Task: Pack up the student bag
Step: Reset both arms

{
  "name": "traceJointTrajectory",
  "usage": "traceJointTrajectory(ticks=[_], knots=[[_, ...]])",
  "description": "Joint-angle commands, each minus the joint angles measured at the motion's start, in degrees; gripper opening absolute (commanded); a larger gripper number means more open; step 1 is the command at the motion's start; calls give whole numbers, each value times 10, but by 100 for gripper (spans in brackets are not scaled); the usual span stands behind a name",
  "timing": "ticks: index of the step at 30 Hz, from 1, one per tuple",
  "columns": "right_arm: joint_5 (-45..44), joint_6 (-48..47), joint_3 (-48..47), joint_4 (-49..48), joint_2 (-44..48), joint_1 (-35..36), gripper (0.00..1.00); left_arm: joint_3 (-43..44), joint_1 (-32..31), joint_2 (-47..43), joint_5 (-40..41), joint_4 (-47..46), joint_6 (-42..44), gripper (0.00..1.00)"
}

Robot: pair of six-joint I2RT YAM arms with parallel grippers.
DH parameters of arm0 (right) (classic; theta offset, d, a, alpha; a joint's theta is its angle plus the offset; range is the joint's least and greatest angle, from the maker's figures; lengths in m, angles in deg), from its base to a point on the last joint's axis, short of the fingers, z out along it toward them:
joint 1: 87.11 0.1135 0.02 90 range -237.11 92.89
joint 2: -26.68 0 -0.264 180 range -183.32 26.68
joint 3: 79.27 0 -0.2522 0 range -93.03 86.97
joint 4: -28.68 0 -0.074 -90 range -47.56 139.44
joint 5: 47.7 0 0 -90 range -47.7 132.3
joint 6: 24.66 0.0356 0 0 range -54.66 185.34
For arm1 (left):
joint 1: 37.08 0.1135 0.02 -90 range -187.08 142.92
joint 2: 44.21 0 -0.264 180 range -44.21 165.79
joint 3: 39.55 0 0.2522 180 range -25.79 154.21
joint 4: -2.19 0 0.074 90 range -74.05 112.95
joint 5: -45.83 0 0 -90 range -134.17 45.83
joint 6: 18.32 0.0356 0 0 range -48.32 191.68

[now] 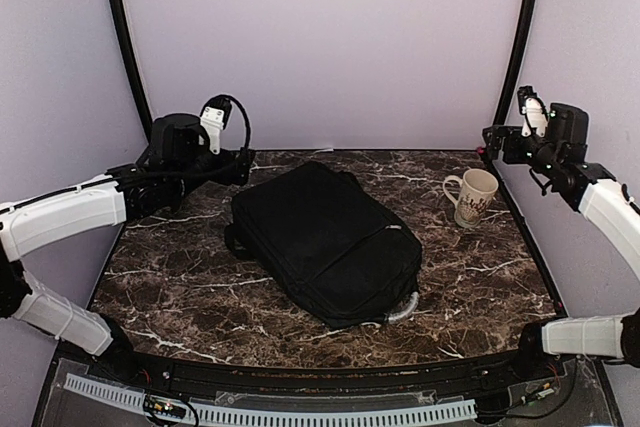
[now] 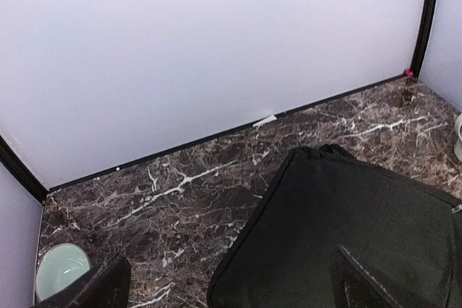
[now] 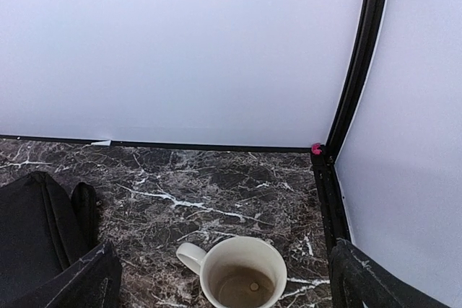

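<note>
The student bag (image 1: 325, 242) lies flat in the middle of the marble table (image 1: 180, 287). Its zippers are hard to pick out against the black cloth. The pale grey loop handle (image 1: 405, 309) curls out at its near right corner.

The left gripper (image 1: 238, 165) hangs by the bag's far left corner, its 2 fingers spread wide with nothing between them. In the left wrist view only the fingertips (image 2: 94, 286) show, cut off by the bottom edge. A pale green round dish (image 2: 61, 268) sits half hidden behind 1 of them, and the arm covers it from above.

The right gripper (image 1: 492, 142) hovers just beyond the mug (image 1: 475, 195), also spread wide and holding nothing. In the right wrist view the frame cuts off the mug's lower part, and a speck inside it is too small to identify.
</note>
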Motion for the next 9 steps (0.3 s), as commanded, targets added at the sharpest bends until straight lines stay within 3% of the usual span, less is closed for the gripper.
traceJointTrajectory(ticks=[1,9], knots=[[25,7,4,-28,-1,-5,100,-16,1,-36,-5,-73,15,99],[55,3,0,-23,-8,-8,100,-2,1,-20,-7,-51,24,98]])
